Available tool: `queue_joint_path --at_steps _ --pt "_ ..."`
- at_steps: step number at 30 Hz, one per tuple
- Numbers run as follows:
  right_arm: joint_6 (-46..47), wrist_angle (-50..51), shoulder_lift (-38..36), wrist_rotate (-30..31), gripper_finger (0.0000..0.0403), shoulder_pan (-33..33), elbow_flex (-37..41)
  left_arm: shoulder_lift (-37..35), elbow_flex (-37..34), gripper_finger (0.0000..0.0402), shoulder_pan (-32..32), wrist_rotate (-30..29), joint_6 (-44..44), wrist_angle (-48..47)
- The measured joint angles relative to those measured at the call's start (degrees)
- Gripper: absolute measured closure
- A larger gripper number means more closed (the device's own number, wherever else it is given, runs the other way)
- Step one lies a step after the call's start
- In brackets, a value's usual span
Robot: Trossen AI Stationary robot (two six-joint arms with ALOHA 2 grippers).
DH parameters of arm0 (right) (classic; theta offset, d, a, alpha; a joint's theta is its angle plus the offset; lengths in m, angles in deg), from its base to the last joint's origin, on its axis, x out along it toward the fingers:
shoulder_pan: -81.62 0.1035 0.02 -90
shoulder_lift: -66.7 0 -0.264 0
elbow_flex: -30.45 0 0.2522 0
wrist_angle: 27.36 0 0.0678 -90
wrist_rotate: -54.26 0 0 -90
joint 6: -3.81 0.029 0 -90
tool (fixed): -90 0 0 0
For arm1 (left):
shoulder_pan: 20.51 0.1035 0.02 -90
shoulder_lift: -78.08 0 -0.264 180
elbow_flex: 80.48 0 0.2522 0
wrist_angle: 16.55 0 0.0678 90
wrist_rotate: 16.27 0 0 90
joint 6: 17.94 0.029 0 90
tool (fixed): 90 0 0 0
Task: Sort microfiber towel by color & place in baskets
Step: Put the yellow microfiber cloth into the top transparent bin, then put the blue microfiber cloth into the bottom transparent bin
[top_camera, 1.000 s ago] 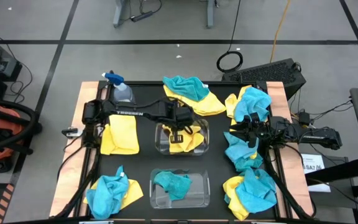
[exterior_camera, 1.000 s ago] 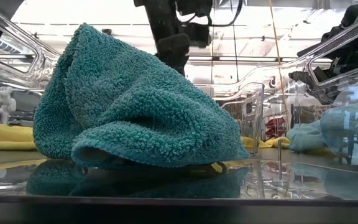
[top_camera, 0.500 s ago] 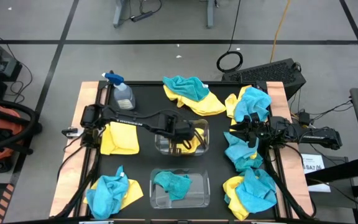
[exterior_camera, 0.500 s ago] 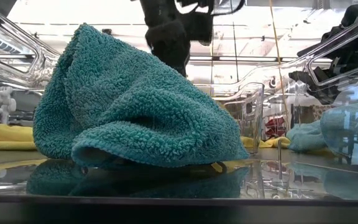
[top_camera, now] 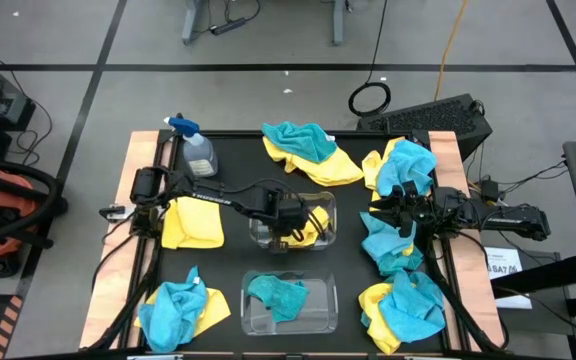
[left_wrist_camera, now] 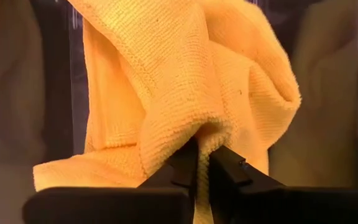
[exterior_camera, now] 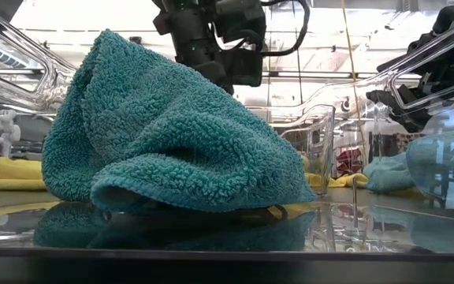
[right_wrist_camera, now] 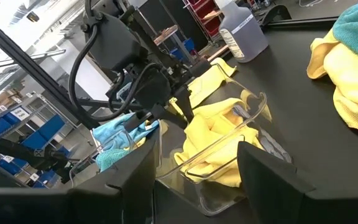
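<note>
Left gripper (left_wrist_camera: 202, 163) lowered into basket (top_camera: 323, 205), pinching yellow towel (left_wrist_camera: 185, 93).

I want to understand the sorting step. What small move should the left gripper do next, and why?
Probably open its fingers and let go. The left gripper is pinching a fold of the yellow towel, and it is already down inside the upper basket, where the towel belongs. The right gripper waits open at the table's right side.

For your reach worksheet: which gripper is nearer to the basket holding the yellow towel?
Left. The left gripper is down inside that basket, pinching the yellow towel; the right gripper waits beside it, by the table's right edge.
</note>
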Motion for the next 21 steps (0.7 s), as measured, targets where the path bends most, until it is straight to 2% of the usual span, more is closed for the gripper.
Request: queue_joint_path --at_steps 7,14,21 --pt "0.0 0.0 0.0 0.0 0.0188 0.0 0.0 0.0 0.7 0.0315 0.0 0.0 -0.7 -0.7" --pt "0.0 0.0 0.0 0.0 0.0188 0.0 0.0 -0.4 7.5 0.0241 -0.5 0.0 -0.7 -7.2" --pt "0.0 0.0 0.0 0.0 0.0188 0.0 0.0 -3.9 15.2 0.0228 -2.4 -3.5 -0.6 -14.3"
